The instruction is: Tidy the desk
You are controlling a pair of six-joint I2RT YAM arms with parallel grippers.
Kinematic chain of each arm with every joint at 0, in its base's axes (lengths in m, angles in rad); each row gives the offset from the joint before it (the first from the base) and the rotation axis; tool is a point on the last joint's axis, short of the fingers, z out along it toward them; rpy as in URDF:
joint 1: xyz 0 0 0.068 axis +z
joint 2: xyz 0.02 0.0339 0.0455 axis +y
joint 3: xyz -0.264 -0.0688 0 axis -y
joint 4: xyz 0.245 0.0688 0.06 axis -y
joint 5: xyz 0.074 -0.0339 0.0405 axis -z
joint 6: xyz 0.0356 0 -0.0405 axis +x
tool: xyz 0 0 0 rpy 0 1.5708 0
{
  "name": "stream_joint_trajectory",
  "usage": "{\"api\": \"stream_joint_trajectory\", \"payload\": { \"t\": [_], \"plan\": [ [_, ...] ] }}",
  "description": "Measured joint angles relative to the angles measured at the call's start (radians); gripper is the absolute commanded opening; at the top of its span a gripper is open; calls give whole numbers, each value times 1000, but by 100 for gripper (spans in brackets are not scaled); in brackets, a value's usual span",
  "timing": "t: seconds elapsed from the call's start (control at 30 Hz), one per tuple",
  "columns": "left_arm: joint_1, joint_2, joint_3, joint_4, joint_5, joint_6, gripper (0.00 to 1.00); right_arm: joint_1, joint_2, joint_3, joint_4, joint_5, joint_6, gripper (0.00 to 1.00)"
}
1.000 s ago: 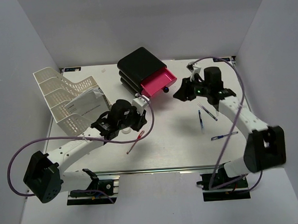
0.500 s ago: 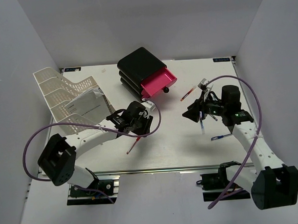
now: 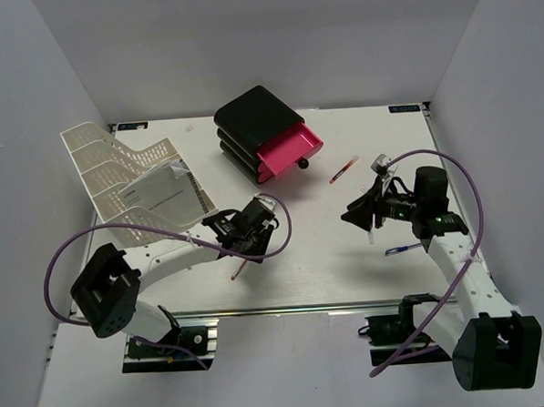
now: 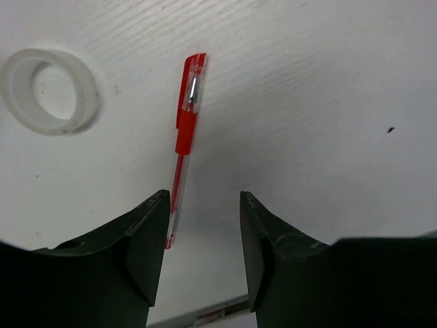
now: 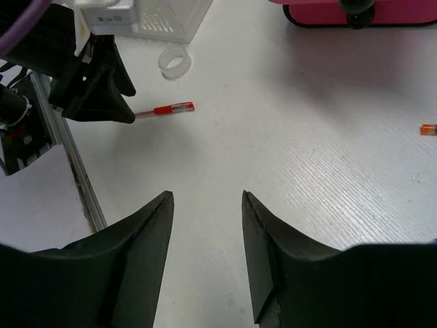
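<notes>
while both arms reach out over it, the desk (image 3: pixel 302 257) fills the middle of the overhead view, a plain white top shut in by grey walls (image 3: pixel 30 107), with its metal rail (image 3: pixel 287 308) along the 6 o'clock edge.

the left gripper (image 4: pixel 203 205) hangs low over the desk toward 7 o'clock of centre. its jaws stand moderately apart with nothing between them. a red pen (image 4: pixel 183 137) lies flat on the desk just ahead of it, the pen's near tip right beside the inner face of one finger; whether they touch i cannot tell. a clear tape ring (image 4: pixel 87 96) lies flat at 10 o'clock from the pen, apart from it.

the right gripper (image 5: pixel 207 201) is raised over the desk at about 3 o'clock of centre, pointing toward the left arm. its jaws are also partly spread and hold nothing.

at 12 o'clock sits a black drawer unit (image 3: pixel 254 118) with its pink drawer (image 3: pixel 292 148) pulled out. a white mesh paper tray (image 3: pixel 106 162) stands at 10 o'clock with a spiral notepad (image 3: pixel 162 196) lying on it. a second red pen (image 3: pixel 343 170) lies at 2 o'clock, between the drawer and the right gripper. a blue pen (image 3: pixel 402 249) lies at 4 o'clock, near the right arm.
</notes>
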Motion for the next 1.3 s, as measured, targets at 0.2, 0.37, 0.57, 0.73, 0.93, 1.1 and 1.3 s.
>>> {"api": "stream_joint_trajectory", "payload": {
  "t": [0.2,0.37,0.57,0.73,0.93,1.1,1.3],
  "plan": [
    [-13,4,-28,-18,-49,-10,55,-21,-33,-6,10,-9,-10,49],
    [-13,26,-29,-6,-66,-10,54,-29,-50,-6,10,-9,-11,49],
    [-14,113,-29,6,-79,12,49,-64,-56,-6,11,-11,-11,47],
    [-14,160,-25,11,-86,28,46,-73,-56,-6,10,-11,-11,47],
    [-8,167,-23,24,-89,42,41,-83,-55,-6,10,-12,-11,47],
    [-7,172,-24,47,-78,53,36,-88,-54,-6,10,-12,-11,47],
    [-4,174,-29,76,-45,56,21,-100,-51,-6,10,-15,-11,47]
  ]
}}
